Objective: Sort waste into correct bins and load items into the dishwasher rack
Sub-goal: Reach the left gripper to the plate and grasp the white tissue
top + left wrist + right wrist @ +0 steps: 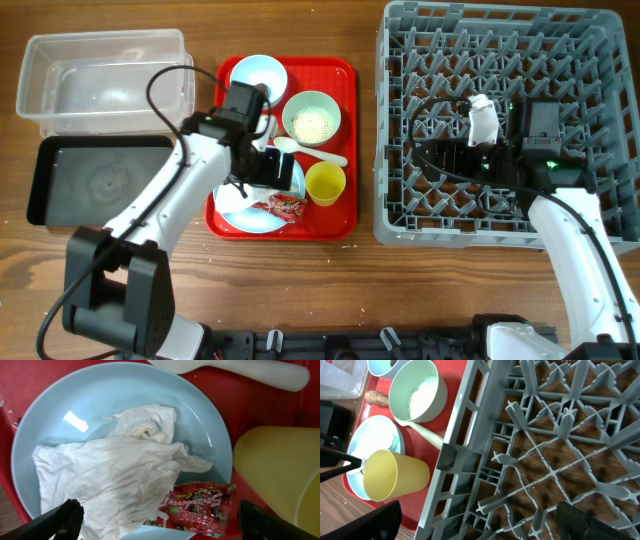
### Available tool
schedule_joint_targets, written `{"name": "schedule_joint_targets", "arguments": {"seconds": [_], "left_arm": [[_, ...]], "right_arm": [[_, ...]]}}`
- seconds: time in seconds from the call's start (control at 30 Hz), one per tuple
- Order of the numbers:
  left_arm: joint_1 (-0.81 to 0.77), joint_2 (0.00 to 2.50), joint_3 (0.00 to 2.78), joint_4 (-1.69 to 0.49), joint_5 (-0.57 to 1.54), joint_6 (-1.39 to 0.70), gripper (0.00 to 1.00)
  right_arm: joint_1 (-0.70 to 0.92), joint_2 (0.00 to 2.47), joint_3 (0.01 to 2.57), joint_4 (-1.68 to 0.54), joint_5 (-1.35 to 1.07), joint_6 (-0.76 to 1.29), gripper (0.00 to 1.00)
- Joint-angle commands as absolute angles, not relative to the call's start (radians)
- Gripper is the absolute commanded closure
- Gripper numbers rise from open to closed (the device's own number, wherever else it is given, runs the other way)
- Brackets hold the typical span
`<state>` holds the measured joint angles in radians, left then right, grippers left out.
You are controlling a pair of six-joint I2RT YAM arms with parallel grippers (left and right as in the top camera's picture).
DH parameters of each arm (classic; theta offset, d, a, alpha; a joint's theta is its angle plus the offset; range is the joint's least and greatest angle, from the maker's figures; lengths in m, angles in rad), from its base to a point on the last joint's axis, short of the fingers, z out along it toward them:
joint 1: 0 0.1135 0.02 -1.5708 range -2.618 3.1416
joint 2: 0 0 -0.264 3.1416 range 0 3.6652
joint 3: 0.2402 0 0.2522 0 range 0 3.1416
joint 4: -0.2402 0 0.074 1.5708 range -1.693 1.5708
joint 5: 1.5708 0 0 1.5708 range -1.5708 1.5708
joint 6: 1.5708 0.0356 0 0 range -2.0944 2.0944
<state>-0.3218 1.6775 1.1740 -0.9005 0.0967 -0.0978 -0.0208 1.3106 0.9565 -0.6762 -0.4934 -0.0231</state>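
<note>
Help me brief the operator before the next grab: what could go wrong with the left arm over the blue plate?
The left end effector hangs open over the crumpled napkin, which lies against the red wrapper. One pinch could take both and mix the waste. The yellow cup stands close to one finger and could be knocked if the arm descends.

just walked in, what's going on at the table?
Left gripper is open, low over the plate on the red tray, above the napkin and wrapper; neither is gripped. Right gripper is open over the rack, holding nothing. The rice bowl, other bowl, cup and spoon sit on the red tray.
</note>
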Motion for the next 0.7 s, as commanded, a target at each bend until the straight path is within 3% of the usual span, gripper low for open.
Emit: {"name": "schedule_joint_targets", "arguments": {"seconds": [0.0,0.17,0.27,0.67], "left_arm": [[-0.340,1.686,1.176,-0.898,-0.055,-0.095,0.00],[-0.318,1.690,1.175,-0.895,-0.036,-0.107,0.00],[-0.331,1.719,1.174,-0.892,0.090,0.001,0.00],[-0.333,1.897,1.166,-0.866,0.123,0.075,0.02]], "right_arm": [[-0.022,1.319,0.974,-0.675,-0.495,-0.024,0.00],[-0.022,1.319,0.974,-0.675,-0.495,-0.025,0.00],[-0.022,1.319,0.974,-0.675,-0.495,-0.026,0.00],[-0.022,1.319,0.974,-0.686,-0.485,-0.027,0.00]]}}
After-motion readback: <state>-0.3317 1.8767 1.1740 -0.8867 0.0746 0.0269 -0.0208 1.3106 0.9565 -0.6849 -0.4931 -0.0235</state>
